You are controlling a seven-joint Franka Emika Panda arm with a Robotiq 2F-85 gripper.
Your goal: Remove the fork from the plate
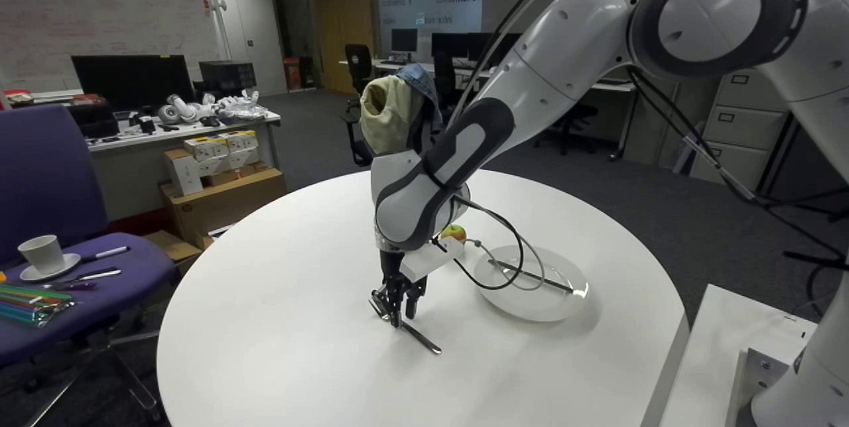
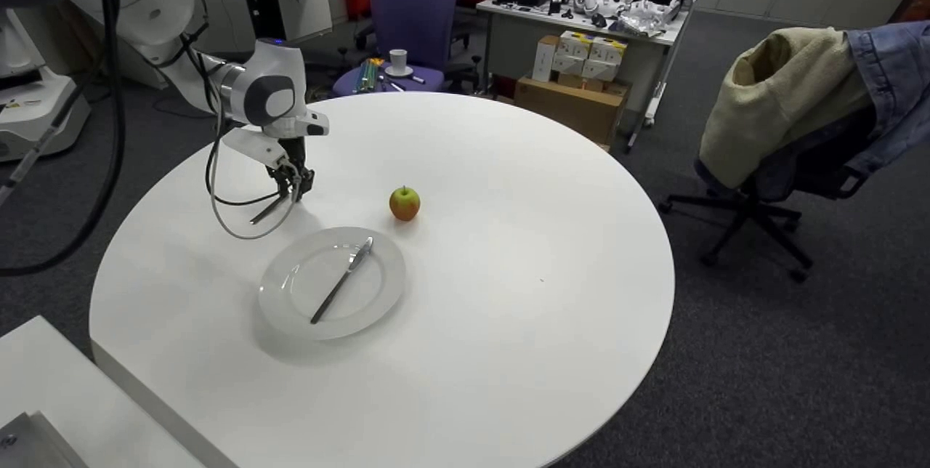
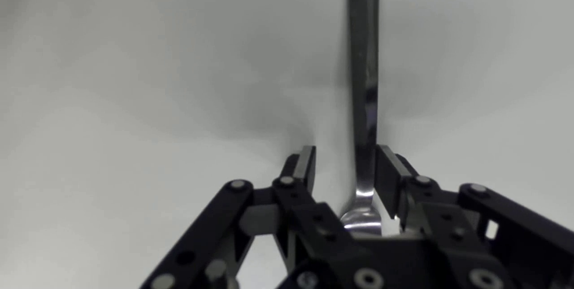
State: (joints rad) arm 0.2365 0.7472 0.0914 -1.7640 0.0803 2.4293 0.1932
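The fork [image 1: 422, 339] lies on the white table, off the plate, in both exterior views; its handle [image 2: 266, 211] shows beyond my gripper. The round white plate [image 1: 524, 309] stands apart from it and also shows in an exterior view [image 2: 285, 301]. My gripper [image 1: 404, 318] is low at the table over the fork's neck. In the wrist view my gripper [image 3: 344, 159] is partly open, with the fork [image 3: 364, 78] between its fingers. The fork lies close against the right finger, with a gap to the left one. The tines are hidden there.
A knife [image 2: 341, 283] lies across the plate. A red-yellow apple [image 2: 405, 204] stands on the round table [image 2: 508, 352] near the plate. A purple chair [image 1: 79, 261] beyond the table holds a white cup [image 1: 45, 254] on a saucer and pens.
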